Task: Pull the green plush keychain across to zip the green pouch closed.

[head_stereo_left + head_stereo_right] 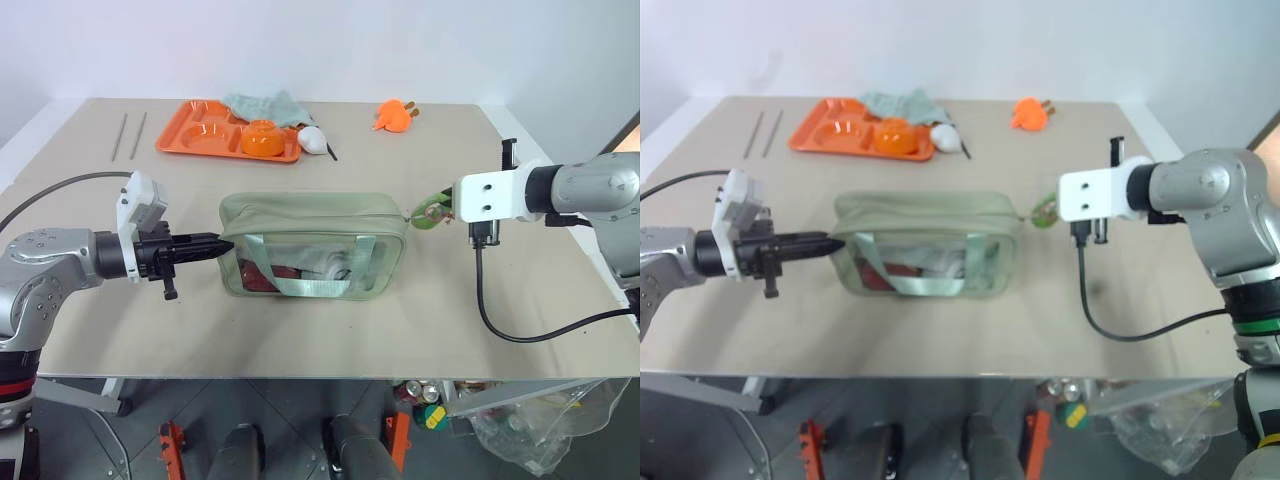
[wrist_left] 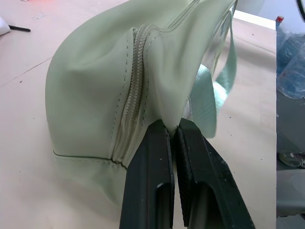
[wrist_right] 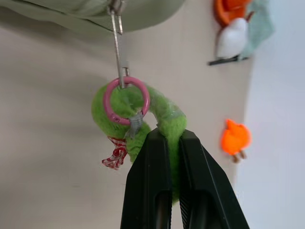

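The pale green pouch (image 1: 312, 245) lies mid-table with its clear window and webbing strap facing me. Its top zipper (image 2: 132, 98) looks drawn shut along its length. My left gripper (image 1: 222, 246) is shut on a pinch of fabric at the pouch's left end (image 2: 172, 125). At the pouch's right end my right gripper (image 1: 443, 207) is shut on the green plush keychain (image 3: 162, 121). The keychain's pink ring (image 3: 126, 100) hangs from the zipper pull, stretched taut away from the pouch.
An orange tray (image 1: 190, 142) with an orange bowl (image 1: 262, 138) sits at the back, beside a teal cloth (image 1: 265, 104) and a white object (image 1: 312, 139). An orange toy (image 1: 395, 116) lies back right. Two thin sticks (image 1: 130, 134) lie back left.
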Motion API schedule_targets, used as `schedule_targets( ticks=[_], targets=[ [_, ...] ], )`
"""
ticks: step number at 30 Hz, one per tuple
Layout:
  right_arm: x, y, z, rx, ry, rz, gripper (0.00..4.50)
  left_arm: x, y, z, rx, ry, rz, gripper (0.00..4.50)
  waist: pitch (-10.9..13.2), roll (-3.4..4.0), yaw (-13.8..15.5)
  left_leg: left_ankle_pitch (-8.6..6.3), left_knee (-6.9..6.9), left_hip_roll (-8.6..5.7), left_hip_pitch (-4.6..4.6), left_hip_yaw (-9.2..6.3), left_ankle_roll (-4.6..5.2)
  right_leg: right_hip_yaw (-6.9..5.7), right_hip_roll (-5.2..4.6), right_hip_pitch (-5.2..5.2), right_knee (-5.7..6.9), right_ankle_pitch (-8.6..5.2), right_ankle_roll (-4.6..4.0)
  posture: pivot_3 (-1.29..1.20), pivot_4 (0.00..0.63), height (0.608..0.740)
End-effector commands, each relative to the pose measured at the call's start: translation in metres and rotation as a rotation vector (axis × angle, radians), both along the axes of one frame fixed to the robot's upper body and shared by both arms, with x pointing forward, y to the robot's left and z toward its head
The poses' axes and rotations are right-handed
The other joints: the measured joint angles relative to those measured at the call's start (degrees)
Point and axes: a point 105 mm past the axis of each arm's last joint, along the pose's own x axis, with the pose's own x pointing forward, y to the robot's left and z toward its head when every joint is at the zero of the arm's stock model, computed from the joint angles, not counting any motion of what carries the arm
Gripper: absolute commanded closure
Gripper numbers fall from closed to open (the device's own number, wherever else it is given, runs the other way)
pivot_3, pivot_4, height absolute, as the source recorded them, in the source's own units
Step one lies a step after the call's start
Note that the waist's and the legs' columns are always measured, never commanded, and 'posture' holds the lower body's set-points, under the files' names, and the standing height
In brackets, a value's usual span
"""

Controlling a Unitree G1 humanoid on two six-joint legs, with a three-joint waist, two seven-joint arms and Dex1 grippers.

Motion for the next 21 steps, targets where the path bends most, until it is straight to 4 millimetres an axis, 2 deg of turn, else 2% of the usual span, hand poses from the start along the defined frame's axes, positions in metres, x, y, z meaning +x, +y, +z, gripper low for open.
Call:
schedule_targets(
  ticks=[1, 5, 11, 16, 21],
  targets=[
    [0.004, 0.013, -0.005, 0.001, -0.043, 0.021, 4.42, 0.001, 0.005, -0.002, 0.025, 0.016, 0.018, 4.5, 0.0, -0.01, 0.0, 0.0, 0.01, 0.0, -0.01, 0.02, 0.0, 0.02, 0.0, -0.01, 0.0, 0.0, 0.0, 0.0, 0.15, 0.74],
    [0.002, 0.052, -0.037, 0.034, -0.005, 0.122, 4.42, 0.001, 0.006, 0.0, 0.024, 0.014, 0.021, 4.5, 0.0, -0.05, -0.2, 0.0, -0.01, 0.03, 0.04, 0.06, 0.0, 0.07, 0.04, 0.0, 0.03, 0.02, 0.03, 0.0, 0.15, 0.74],
    [-0.023, 0.077, -0.096, -0.067, 0.155, 0.251, 4.42, 0.0, 0.005, 0.0, 0.026, 0.018, 0.019, 4.5, -0.2, -0.2, -0.4, 0.0, -0.06, 0.11, 0.15, 0.02, 0.0, 0.07, 0.15, 0.03, 0.1, 0.03, 0.0, 0.0, 0.15, 0.74],
    [-0.024, 0.082, -0.105, -0.12, 0.17, 0.283, 4.42, -0.001, 0.005, 0.001, 0.026, 0.021, 0.02, 4.5, -0.2, -0.31, -0.4, 0.03, 0.01, 0.13, 0.24, 0.02, -0.02, 0.07, 0.18, 0.08, 0.17, 0.04, -0.07, 0.0, 0.15, 0.74],
    [-0.013, 0.078, -0.099, -0.118, 0.133, 0.254, 4.42, -0.001, 0.004, 0.0, 0.023, 0.024, 0.016, 4.5, -0.3, -0.41, -0.5, 0.04, 0.05, 0.13, 0.27, 0.06, -0.05, 0.09, 0.17, 0.09, 0.17, 0.04, -0.07, 0.0, 0.15, 0.74]
  ],
)
